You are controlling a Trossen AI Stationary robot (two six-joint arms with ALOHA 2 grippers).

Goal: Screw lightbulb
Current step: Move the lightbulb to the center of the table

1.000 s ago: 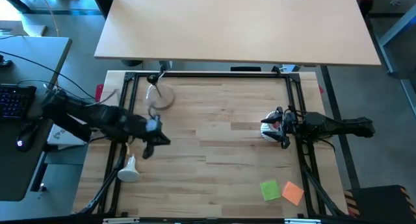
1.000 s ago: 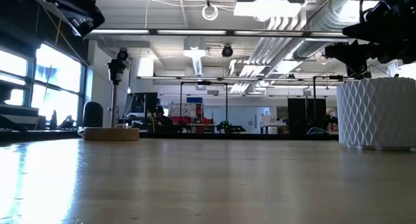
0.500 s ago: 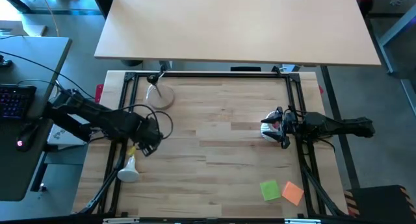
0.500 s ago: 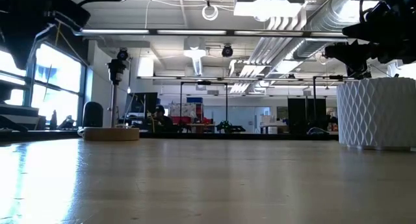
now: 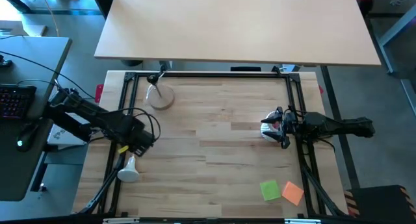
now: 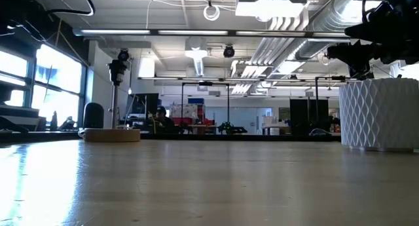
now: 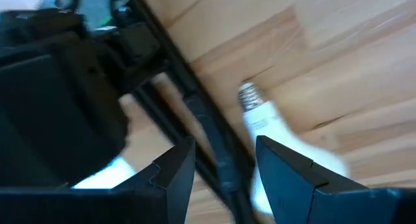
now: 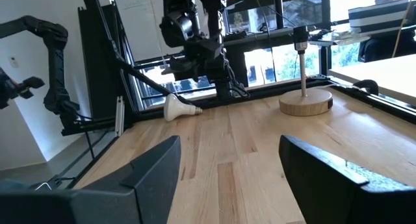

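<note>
Lightbulb [image 5: 129, 171] lies on its side at the left edge of the wooden table [image 5: 214, 152], close against the dark frame rail, its globe toward the near corner and its narrow screw end pointing up toward the left gripper [image 5: 138, 148]. In the left wrist view the bulb [image 7: 273, 133] shows just beyond that gripper's two dark fingers [image 7: 289, 178], which stand spread apart with nothing between them. The left gripper hovers just beside the bulb's screw end, not touching it. Farther back along the same side stands the round wooden lamp base [image 5: 160, 97] with its upright socket post, well apart from the bulb. On the right side of the table, the right gripper [image 5: 281, 128] waits beside a white textured cup [image 5: 268, 128], its fingers [image 8: 156, 175] wide open and empty. Green and orange sticky notes [image 5: 281, 191] lie near the front right corner.
</note>
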